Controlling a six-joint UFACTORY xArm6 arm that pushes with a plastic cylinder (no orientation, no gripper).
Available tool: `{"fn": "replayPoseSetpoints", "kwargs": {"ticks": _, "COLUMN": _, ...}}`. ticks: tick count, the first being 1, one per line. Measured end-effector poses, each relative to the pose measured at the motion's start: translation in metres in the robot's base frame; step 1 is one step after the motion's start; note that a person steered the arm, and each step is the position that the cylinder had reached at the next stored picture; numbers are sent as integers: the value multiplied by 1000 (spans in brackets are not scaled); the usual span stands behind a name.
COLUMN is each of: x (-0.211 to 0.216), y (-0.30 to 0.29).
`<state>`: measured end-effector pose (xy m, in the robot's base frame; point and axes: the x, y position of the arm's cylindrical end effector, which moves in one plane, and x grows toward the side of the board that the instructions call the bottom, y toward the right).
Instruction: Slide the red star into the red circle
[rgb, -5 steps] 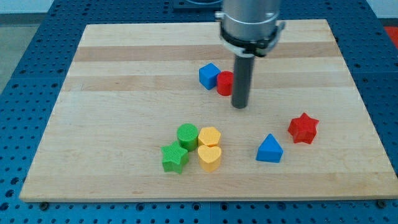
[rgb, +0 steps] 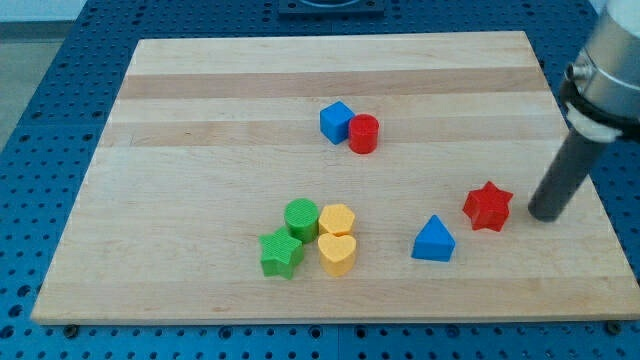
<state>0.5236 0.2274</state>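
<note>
The red star (rgb: 488, 206) lies on the wooden board at the view's right, lower middle. The red circle (rgb: 364, 133) is a short red cylinder near the board's centre, touching a blue cube (rgb: 337, 122) on its left. My tip (rgb: 546, 215) stands on the board just to the right of the red star, with a small gap between them. The red circle lies up and to the left of the star.
A blue triangle (rgb: 434, 240) sits just left of and below the red star. A cluster of a green circle (rgb: 301, 216), green star (rgb: 281, 254), yellow hexagon (rgb: 337, 218) and yellow heart (rgb: 338, 253) sits at the lower middle. The board's right edge (rgb: 588, 190) is close to my tip.
My tip has moved from beside the red circle to the view's right and down, ending just right of the red star. No block has moved.
</note>
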Motion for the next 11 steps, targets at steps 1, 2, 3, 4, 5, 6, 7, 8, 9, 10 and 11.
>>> {"fn": "replayPoseSetpoints", "kwargs": {"ticks": 1, "x": 6, "y": -28}}
{"fn": "replayPoseSetpoints", "kwargs": {"ticks": 2, "x": -4, "y": -65}}
{"fn": "replayPoseSetpoints", "kwargs": {"ticks": 3, "x": -16, "y": -93}}
{"fn": "replayPoseSetpoints", "kwargs": {"ticks": 4, "x": -27, "y": -121}}
{"fn": "replayPoseSetpoints", "kwargs": {"ticks": 5, "x": -37, "y": -134}}
{"fn": "replayPoseSetpoints", "kwargs": {"ticks": 6, "x": -53, "y": -134}}
{"fn": "replayPoseSetpoints", "kwargs": {"ticks": 7, "x": -70, "y": -135}}
{"fn": "replayPoseSetpoints", "kwargs": {"ticks": 8, "x": -83, "y": -135}}
{"fn": "replayPoseSetpoints", "kwargs": {"ticks": 9, "x": -100, "y": -139}}
{"fn": "replayPoseSetpoints", "kwargs": {"ticks": 10, "x": -109, "y": -140}}
{"fn": "replayPoseSetpoints", "kwargs": {"ticks": 11, "x": -95, "y": -128}}
